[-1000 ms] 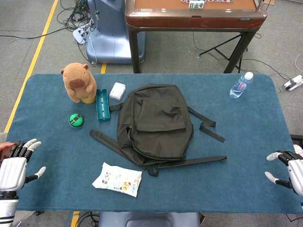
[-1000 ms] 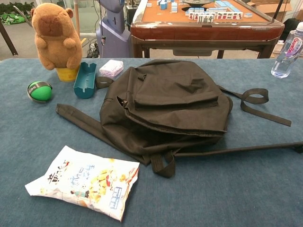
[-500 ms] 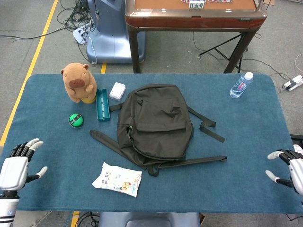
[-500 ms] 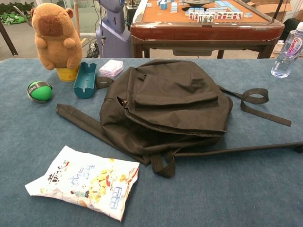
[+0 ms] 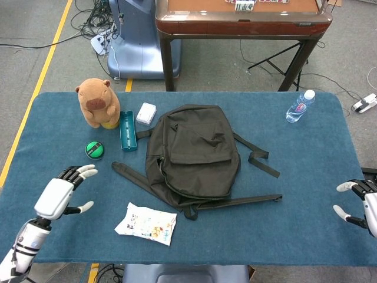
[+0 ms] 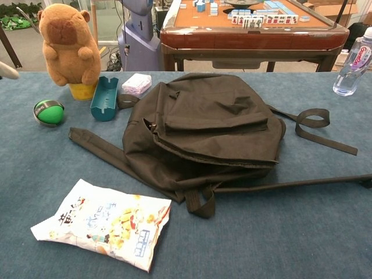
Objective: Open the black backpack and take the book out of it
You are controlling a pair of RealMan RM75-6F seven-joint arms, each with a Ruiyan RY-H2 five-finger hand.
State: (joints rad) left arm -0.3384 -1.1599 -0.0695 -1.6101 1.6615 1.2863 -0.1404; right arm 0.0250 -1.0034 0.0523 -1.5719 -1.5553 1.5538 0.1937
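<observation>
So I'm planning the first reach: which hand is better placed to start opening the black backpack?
Probably the left hand. It hangs open over the table, nearer the black backpack and on the side where its zipper edge shows. The right hand sits open at the table's far right edge, farther away.

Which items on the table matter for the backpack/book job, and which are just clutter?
Job:
black backpack, lying flat
left hand, holds nothing
right hand, holds nothing
The book is not visible.

Clutter:
capybara plush
green ball
teal case
tissue pack
snack bag
water bottle
</observation>
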